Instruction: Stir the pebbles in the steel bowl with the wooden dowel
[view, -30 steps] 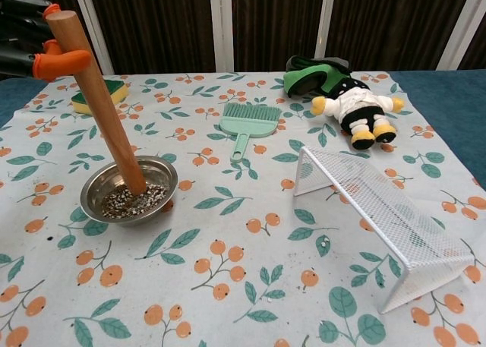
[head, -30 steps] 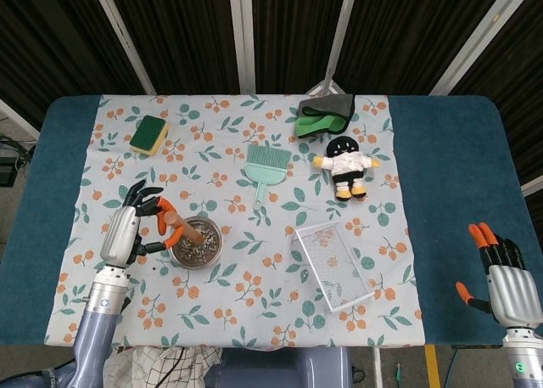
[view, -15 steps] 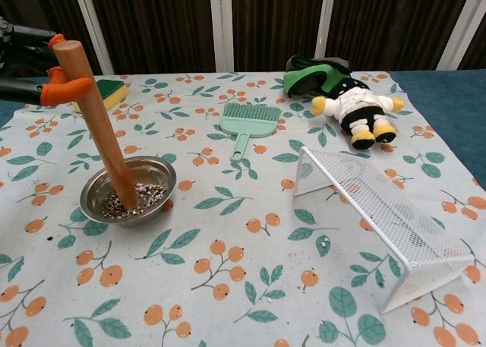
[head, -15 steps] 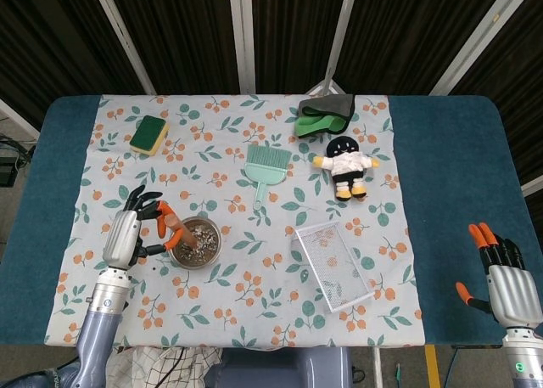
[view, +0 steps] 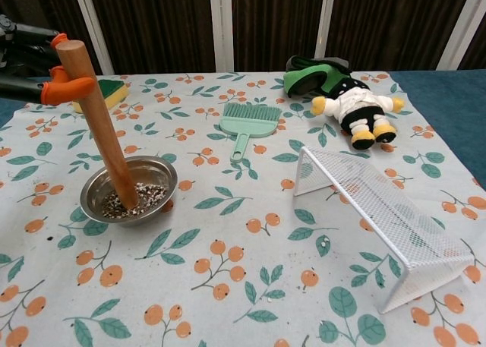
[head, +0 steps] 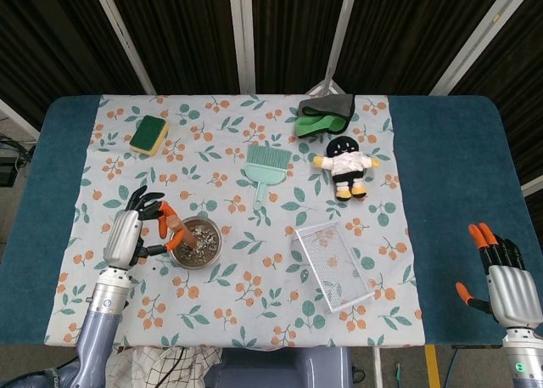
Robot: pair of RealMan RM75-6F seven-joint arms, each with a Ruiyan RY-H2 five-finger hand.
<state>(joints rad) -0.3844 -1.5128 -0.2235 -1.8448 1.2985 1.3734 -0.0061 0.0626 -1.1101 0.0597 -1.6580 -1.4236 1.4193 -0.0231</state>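
Observation:
The steel bowl sits on the left front part of the floral cloth with grey pebbles inside. A wooden dowel stands tilted in it, its lower end in the pebbles. My left hand, just left of the bowl, pinches the dowel's top between orange fingertips. My right hand hangs over the table's right front corner, fingers spread, holding nothing.
A white wire rack lies right of the bowl. Behind are a green hand brush, a plush doll, a green cloth and a yellow-green sponge.
The dowel's top has lowered a little, with my left hand following. The right hand has not moved.

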